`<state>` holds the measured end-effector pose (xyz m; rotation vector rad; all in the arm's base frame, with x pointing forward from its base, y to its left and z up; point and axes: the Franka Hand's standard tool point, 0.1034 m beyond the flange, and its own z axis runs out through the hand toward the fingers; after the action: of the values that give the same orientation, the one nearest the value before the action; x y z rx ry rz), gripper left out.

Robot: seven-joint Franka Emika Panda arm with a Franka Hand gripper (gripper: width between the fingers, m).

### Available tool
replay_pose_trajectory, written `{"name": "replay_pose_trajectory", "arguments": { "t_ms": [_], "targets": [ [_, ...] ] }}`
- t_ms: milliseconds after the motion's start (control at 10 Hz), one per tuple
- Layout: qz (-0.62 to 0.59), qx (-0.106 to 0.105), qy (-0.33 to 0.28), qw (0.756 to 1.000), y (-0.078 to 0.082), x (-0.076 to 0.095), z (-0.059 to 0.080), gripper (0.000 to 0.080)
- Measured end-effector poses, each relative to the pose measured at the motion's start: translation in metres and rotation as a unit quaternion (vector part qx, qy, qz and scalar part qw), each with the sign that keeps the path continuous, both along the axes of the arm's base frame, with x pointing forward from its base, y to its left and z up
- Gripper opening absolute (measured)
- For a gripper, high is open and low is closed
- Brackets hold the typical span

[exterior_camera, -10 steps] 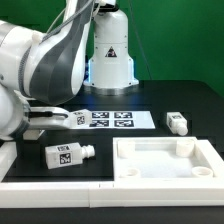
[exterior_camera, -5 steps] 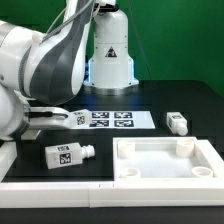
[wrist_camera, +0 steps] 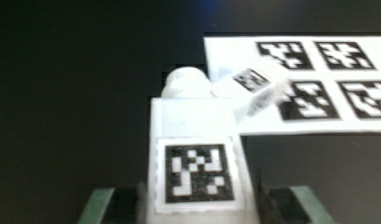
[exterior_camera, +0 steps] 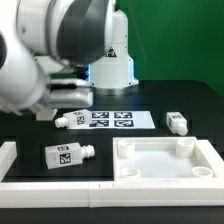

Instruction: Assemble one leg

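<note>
In the wrist view a white leg (wrist_camera: 196, 150) with a black-and-white tag facing up lies between my gripper's (wrist_camera: 199, 207) two fingers (wrist_camera: 109, 205). The jaws are closed on it. A second leg (wrist_camera: 254, 84) lies tilted at the corner of the marker board (wrist_camera: 320, 75). The exterior view shows three legs: one at the front left (exterior_camera: 68, 154), one at the marker board's left end (exterior_camera: 70, 118), one at the right (exterior_camera: 177, 122). The arm's bulk hides only part of the gripper there.
A wide white tray-like panel (exterior_camera: 166, 178) with a raised rim lies at the front right. A white lamp-like base (exterior_camera: 112, 55) stands behind the marker board (exterior_camera: 112, 119). A white rail (exterior_camera: 25, 185) runs along the front edge. The arm fills the upper left.
The arm has swung and now fills more of the exterior view's upper left. The leg at the marker board's left end, earlier at the fingers, now lies free in plain sight.
</note>
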<state>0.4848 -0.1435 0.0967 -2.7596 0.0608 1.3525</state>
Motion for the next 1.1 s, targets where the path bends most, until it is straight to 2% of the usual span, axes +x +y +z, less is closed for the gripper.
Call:
{"name": "replay_pose_trajectory", "arguments": {
  "t_ms": [100,300,500,600,700,800,900,1000,1100],
  "targets": [
    [0.006,-0.004,-0.044,0.999,-0.001,0.007,0.002,0.0284],
    [0.008,-0.012,-0.111,0.994,-0.005,0.009,0.001,0.0284],
    [0.014,-0.021,-0.181,0.983,-0.005,0.018,0.001,0.0284],
    [0.015,-0.022,-0.203,0.979,0.009,0.022,0.004,0.0284],
    [0.019,-0.015,-0.248,0.968,0.029,0.04,0.012,0.0284],
    [0.025,-0.019,-0.289,0.957,0.046,0.055,0.022,0.0284],
    [0.032,-0.018,-0.311,0.95,0.056,0.065,0.034,0.0284],
    [0.036,-0.023,-0.345,0.938,0.053,0.074,0.038,0.0284],
    [0.038,-0.029,-0.376,0.925,0.051,0.075,0.036,0.0284]
  ]
}}
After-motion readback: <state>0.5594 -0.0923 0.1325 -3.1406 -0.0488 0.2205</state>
